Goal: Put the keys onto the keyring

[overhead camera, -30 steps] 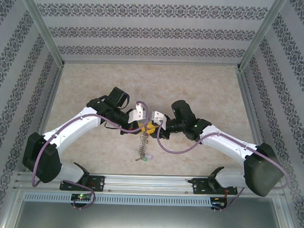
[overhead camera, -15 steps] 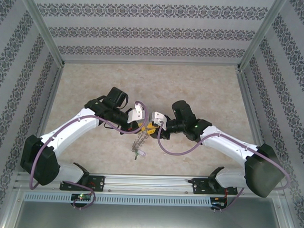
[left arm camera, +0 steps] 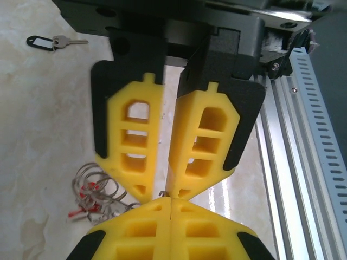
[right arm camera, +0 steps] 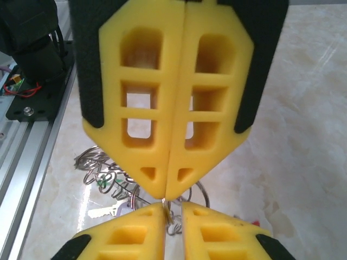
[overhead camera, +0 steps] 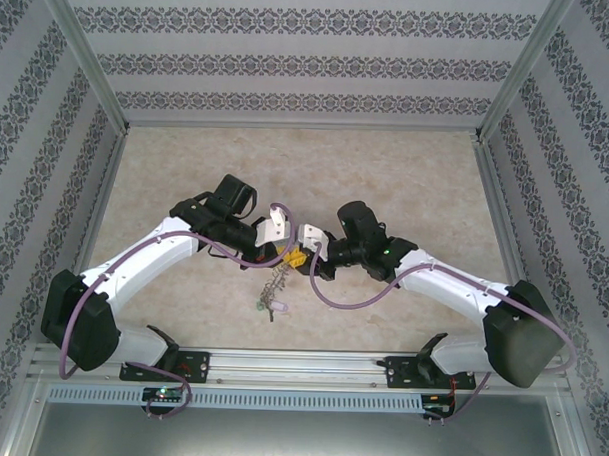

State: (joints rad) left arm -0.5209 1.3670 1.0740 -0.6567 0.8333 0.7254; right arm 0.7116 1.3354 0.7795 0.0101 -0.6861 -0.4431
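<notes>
My left gripper (overhead camera: 287, 252) and right gripper (overhead camera: 302, 256) meet tip to tip above the middle of the table. The keyring (overhead camera: 274, 285) shows as a bundle of grey wire loops dangling below them. The left gripper (left arm camera: 171, 198) is shut, with a bit of the keyring's wire sticking out of its tips. The right gripper (right arm camera: 172, 208) has a narrow gap between its fingers, and one thin wire loop runs through that gap. Small red bits of the keys (left arm camera: 81, 192) sit among the loops (left arm camera: 103, 187). The wire bundle (right arm camera: 100, 162) also holds a green bit.
A silver key on a black tag (left arm camera: 54, 41) lies flat on the beige marbled table (overhead camera: 406, 182). The aluminium rail (overhead camera: 300, 366) runs along the near edge, and patterned walls enclose the other sides.
The right gripper's jaws have narrowed around the wire. The dangling loops have swung a little to the left and hang about as low as before. The right arm has edged left.
</notes>
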